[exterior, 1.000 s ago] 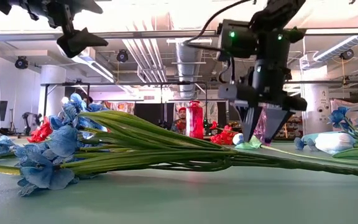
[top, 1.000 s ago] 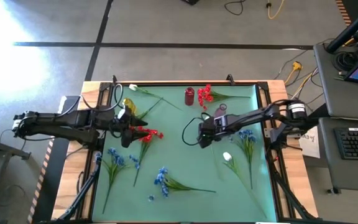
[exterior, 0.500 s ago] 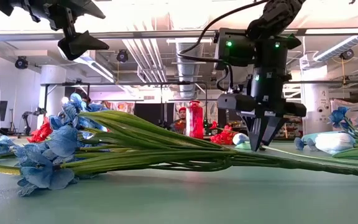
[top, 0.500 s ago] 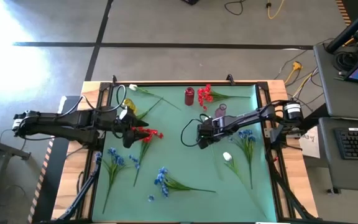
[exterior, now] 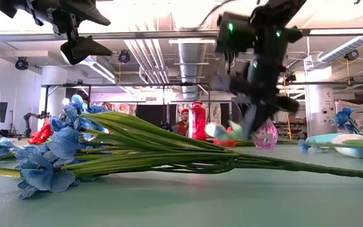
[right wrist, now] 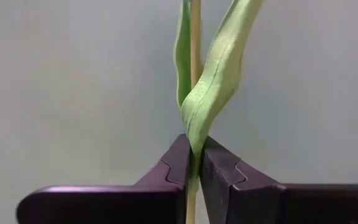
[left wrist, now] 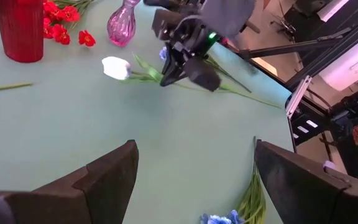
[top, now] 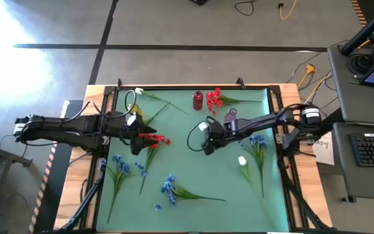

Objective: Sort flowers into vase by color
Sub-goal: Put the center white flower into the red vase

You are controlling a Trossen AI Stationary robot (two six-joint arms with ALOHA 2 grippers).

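The right gripper (right wrist: pixel 192 163) was shut tight on the stem of a white tulip (top: pixel 203 127), near the middle of the table (top: pixel 193 175). Its bud pointed to about 11 o'clock from the gripper. The stem (right wrist: pixel 195 56) and a leaf (right wrist: pixel 219 74) were both pinched between the fingers.

The left gripper (left wrist: pixel 194 163) hung wide open and held nothing, at about 9 o'clock from the tulip, over some red flowers (top: pixel 153 138).

To do this step well, the arm should probably lift slowly so the thin stem does not slip. Then it should carry the tulip to a vase. The pink vase (top: pixel 231 114) and red vase (top: pixel 198 100) stood near 12 o'clock. I could not tell which one takes white.
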